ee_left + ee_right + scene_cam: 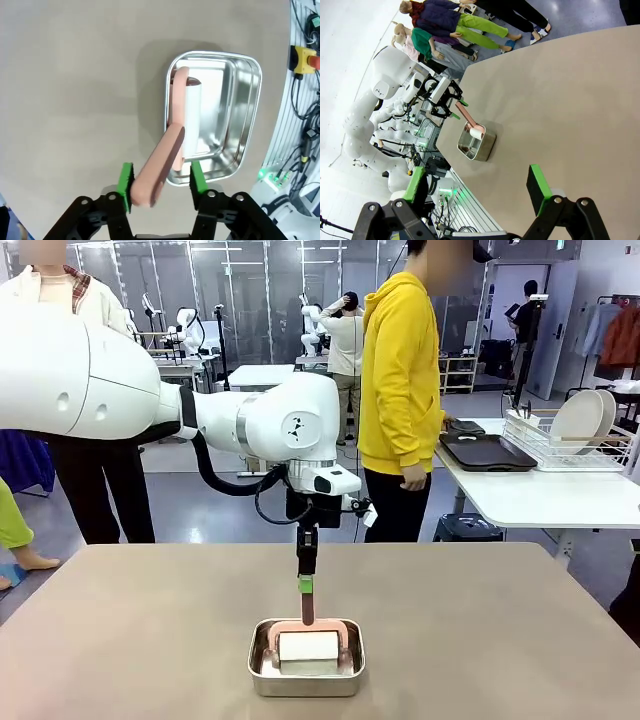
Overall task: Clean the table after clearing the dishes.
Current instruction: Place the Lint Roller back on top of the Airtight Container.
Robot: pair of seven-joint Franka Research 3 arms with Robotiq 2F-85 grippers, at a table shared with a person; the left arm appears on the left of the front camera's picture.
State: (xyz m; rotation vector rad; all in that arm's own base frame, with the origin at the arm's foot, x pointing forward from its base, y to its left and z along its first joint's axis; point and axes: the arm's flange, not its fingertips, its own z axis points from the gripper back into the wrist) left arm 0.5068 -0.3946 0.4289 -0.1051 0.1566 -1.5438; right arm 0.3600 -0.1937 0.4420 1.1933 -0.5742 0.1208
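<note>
The taupe table [130, 640] holds a small steel pan [262, 678] near its front edge. In the pan lies a roller [308, 645] with a white roll and a pink handle that slants up out of it. My left gripper [306, 585] hangs straight above the pan, fingers pointing down. In the left wrist view, the left gripper [161, 172] is open: the handle [160, 167] leans on one green pad, with a gap to the other. White dishes [588, 418] stand in a rack on the white side table. My right gripper [475, 187] is open and holds nothing, high over the table [570, 100].
A person in a yellow hoodie [400, 380] stands at the far side beside the white table [540, 495], where dark trays [487, 452] lie next to the dish rack [560, 445]. Another person [70, 300] stands at the far left.
</note>
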